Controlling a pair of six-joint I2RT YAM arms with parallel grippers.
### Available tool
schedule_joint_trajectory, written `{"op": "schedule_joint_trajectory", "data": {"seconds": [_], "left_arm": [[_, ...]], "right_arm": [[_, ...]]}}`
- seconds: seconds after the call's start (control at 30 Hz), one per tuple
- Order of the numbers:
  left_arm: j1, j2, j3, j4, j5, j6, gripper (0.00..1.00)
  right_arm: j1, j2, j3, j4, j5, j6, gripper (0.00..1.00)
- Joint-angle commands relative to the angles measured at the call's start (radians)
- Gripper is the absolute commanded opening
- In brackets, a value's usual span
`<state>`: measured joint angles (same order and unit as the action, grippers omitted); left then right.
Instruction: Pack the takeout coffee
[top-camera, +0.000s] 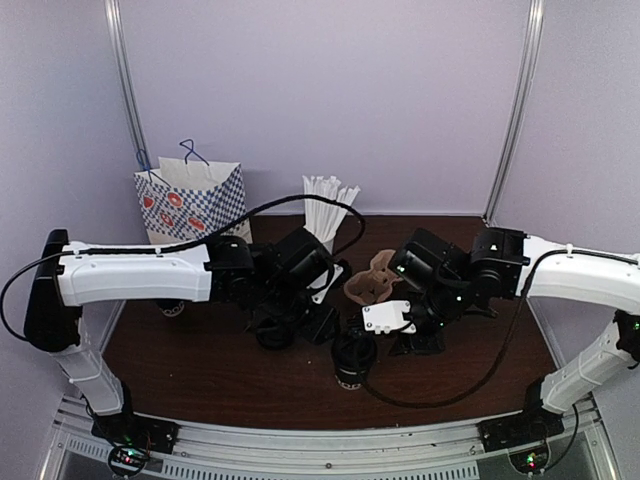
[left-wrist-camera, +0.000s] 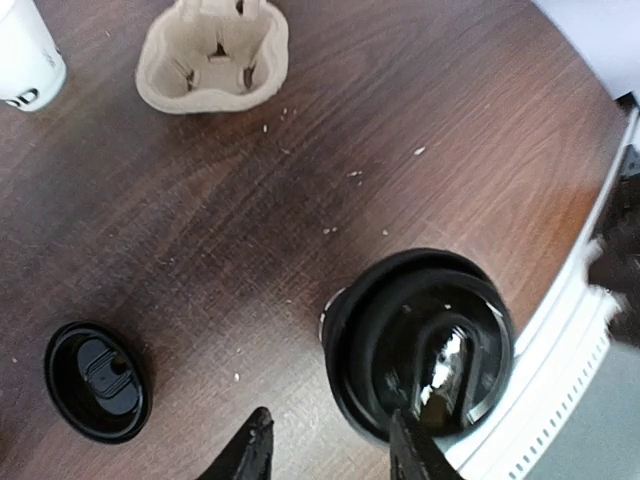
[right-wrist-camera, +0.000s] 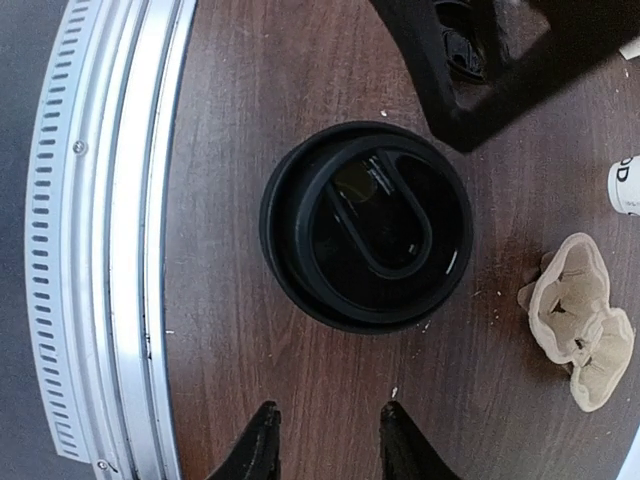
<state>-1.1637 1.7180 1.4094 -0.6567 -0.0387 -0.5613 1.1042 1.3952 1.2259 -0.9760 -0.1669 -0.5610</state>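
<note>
Near the front edge of the table (top-camera: 200, 370), the takeout coffee (top-camera: 353, 362) stood upright with its lid on, roughly midway between the two arms and not held by either. The left gripper (left-wrist-camera: 330, 445) hung above it with fingers about half apart; bare wood and the edge of the cup's lid showed in the gap, and the cup sat just off its right finger. The right gripper (right-wrist-camera: 330, 432) was parted a bit less, also gripping nothing, with the cup straight ahead of it and the metal rail (right-wrist-camera: 110, 250) beside it. A loose lid (left-wrist-camera: 97, 381) lay flat on the wood, apart from the cup. The cardboard carrier (top-camera: 375, 281) sat behind the cup, mid-table, with nothing in its pockets. The white cup (left-wrist-camera: 25, 55) and paper bag (top-camera: 190, 205) stood at the back.
</note>
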Motion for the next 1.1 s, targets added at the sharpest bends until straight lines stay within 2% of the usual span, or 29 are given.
{"op": "schedule_joint_trajectory", "data": {"seconds": [0.0, 0.1, 0.33, 0.83, 1.07], "left_arm": [[0.027, -0.078, -0.044, 0.069, 0.030, 0.007, 0.44], [0.057, -0.059, -0.066, 0.131, 0.133, 0.001, 0.45], [0.098, 0.028, -0.066, 0.223, 0.264, -0.014, 0.46], [0.103, 0.065, -0.147, 0.274, 0.317, -0.047, 0.40], [0.104, 0.071, -0.162, 0.281, 0.321, -0.058, 0.37]], "right_arm": [[-0.031, -0.033, 0.006, -0.020, -0.175, 0.024, 0.35], [0.002, -0.003, 0.030, -0.029, -0.224, 0.007, 0.36], [0.139, 0.086, 0.070, 0.000, -0.049, -0.023, 0.36], [0.200, 0.167, 0.055, 0.103, 0.192, -0.024, 0.36], [0.204, 0.174, 0.038, 0.112, 0.204, -0.025, 0.36]]}}
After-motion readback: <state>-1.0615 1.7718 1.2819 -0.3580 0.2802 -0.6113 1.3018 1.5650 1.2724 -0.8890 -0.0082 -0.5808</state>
